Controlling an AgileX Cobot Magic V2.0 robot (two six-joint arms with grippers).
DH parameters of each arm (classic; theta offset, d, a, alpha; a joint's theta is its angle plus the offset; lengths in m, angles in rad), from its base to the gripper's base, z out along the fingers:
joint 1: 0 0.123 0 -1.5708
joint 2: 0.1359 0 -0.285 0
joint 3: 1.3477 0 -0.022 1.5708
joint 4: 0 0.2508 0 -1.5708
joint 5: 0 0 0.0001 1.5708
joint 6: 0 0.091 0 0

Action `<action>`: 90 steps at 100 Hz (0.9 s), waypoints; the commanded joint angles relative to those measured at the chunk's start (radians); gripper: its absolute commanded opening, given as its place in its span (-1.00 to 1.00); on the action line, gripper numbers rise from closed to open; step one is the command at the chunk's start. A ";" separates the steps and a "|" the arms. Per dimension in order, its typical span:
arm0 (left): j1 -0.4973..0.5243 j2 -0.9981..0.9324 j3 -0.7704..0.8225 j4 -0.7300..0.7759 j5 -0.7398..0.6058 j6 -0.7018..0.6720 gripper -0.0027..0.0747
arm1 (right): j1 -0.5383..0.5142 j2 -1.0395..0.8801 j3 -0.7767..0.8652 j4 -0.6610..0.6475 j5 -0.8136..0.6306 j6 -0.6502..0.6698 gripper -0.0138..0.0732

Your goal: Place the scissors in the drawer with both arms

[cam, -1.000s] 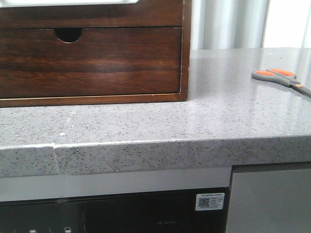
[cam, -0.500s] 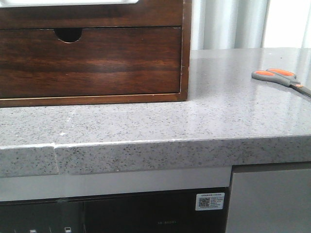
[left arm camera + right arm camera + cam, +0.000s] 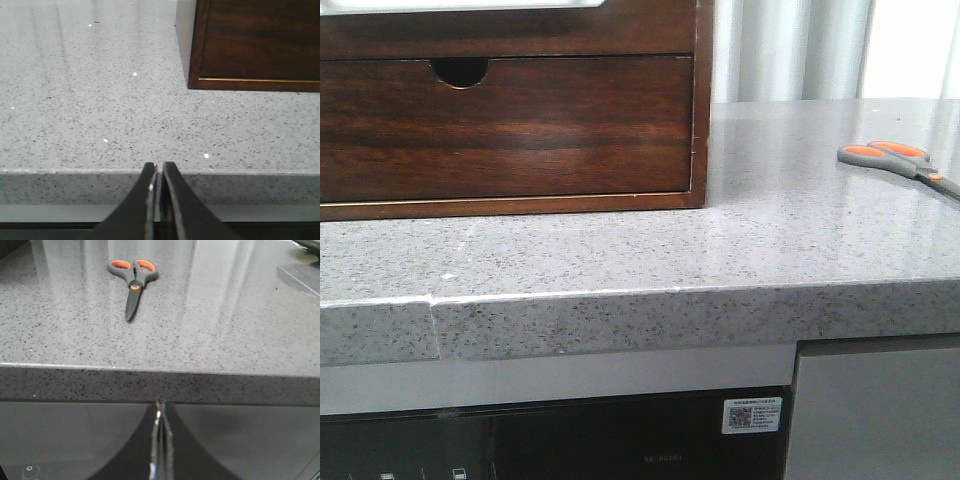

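Up front, the drawer [image 3: 510, 125] sits shut in its cabinet frame [image 3: 700, 100], contents hidden; the scissors [image 3: 898, 162] lie well apart on the grey countertop [image 3: 720, 250]. Left wrist: the left gripper [image 3: 157, 167] has fingers nearly together, empty, at the counter edge. Right wrist: the right gripper [image 3: 159, 407] is pressed together, scissors beyond.

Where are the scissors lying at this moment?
In the front view, the scissors lie flat on the grey countertop at the far right, well apart from the closed drawer on the left.
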 commanded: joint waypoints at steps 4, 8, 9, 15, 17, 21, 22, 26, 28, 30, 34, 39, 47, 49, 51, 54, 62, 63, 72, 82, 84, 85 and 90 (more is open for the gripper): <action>-0.001 -0.034 0.019 0.056 -0.063 0.001 -0.98 | -0.004 -0.024 0.032 -0.089 -0.028 -0.005 -0.79; -0.001 -0.034 0.019 0.065 -0.065 0.001 -0.98 | -0.004 -0.024 0.032 -0.125 -0.028 -0.005 -0.79; -0.001 -0.034 0.019 0.069 -0.065 0.001 -0.98 | -0.004 -0.024 0.032 -0.139 -0.028 -0.005 -0.79; -0.001 -0.034 0.019 0.070 -0.063 0.001 -0.98 | -0.004 -0.024 0.032 -0.190 -0.028 -0.005 -0.79; -0.001 -0.034 0.019 0.070 -0.063 0.001 -0.98 | -0.004 -0.024 0.032 -0.202 -0.030 -0.005 -0.79; -0.001 -0.034 0.019 0.070 -0.063 0.001 -0.98 | -0.004 -0.024 0.032 -0.206 -0.035 -0.005 -0.79; -0.001 -0.034 0.019 0.070 -0.063 0.001 -0.98 | -0.004 -0.024 0.032 -0.206 -0.035 -0.005 -0.79; -0.001 -0.034 0.019 0.068 -0.065 0.001 -0.98 | -0.004 -0.024 0.032 -0.206 -0.046 -0.005 -0.79; -0.001 -0.034 0.019 0.068 -0.065 0.001 -0.98 | -0.004 -0.024 0.032 -0.206 -0.053 -0.005 -0.79; -0.001 -0.034 0.019 0.068 -0.067 0.001 -0.98 | -0.004 -0.024 0.032 -0.206 -0.061 -0.005 -0.79; -0.001 -0.034 0.019 0.068 -0.074 0.001 -0.98 | -0.004 -0.024 0.032 -0.206 -0.077 -0.005 -0.79; -0.001 -0.034 0.019 0.068 -0.089 0.001 -0.98 | -0.004 -0.024 0.032 -0.206 -0.097 -0.005 -0.79; -0.001 -0.034 0.019 0.068 -0.094 0.001 -0.98 | -0.004 -0.024 0.032 -0.206 -0.102 -0.005 -0.79; -0.001 -0.034 0.019 0.068 -0.094 0.001 -0.98 | -0.004 -0.024 0.032 -0.206 -0.102 -0.005 -0.79; -0.001 -0.034 0.019 0.068 -0.094 0.001 -0.98 | -0.004 -0.024 0.032 -0.206 -0.102 -0.005 -0.79; -0.001 -0.034 0.019 0.068 -0.096 0.001 -0.98 | -0.004 -0.024 0.032 -0.206 -0.102 -0.005 -0.79; -0.001 -0.034 0.019 0.068 -0.108 0.001 -0.98 | -0.004 -0.024 0.032 -0.217 -0.102 -0.005 -0.79; -0.001 -0.034 0.019 0.068 -0.110 0.001 -0.98 | -0.004 -0.024 0.032 -0.221 -0.102 -0.005 -0.79; -0.001 -0.034 0.019 0.068 -0.137 0.001 -0.98 | -0.004 -0.024 0.032 -0.233 -0.135 -0.005 -0.79; -0.001 -0.034 0.019 0.068 -0.177 0.001 -0.98 | -0.004 -0.024 0.032 -0.231 -0.286 -0.005 -0.79; -0.001 -0.034 0.019 0.068 -0.188 0.001 -0.98 | -0.004 -0.024 0.032 -0.231 -0.308 -0.005 -0.79; -0.001 -0.034 0.019 0.065 -0.191 0.001 -0.98 | -0.004 -0.024 0.032 -0.231 -0.320 -0.005 -0.79; -0.001 -0.034 0.019 0.059 -0.214 0.001 -0.98 | -0.004 -0.024 0.032 -0.231 -0.394 -0.005 -0.79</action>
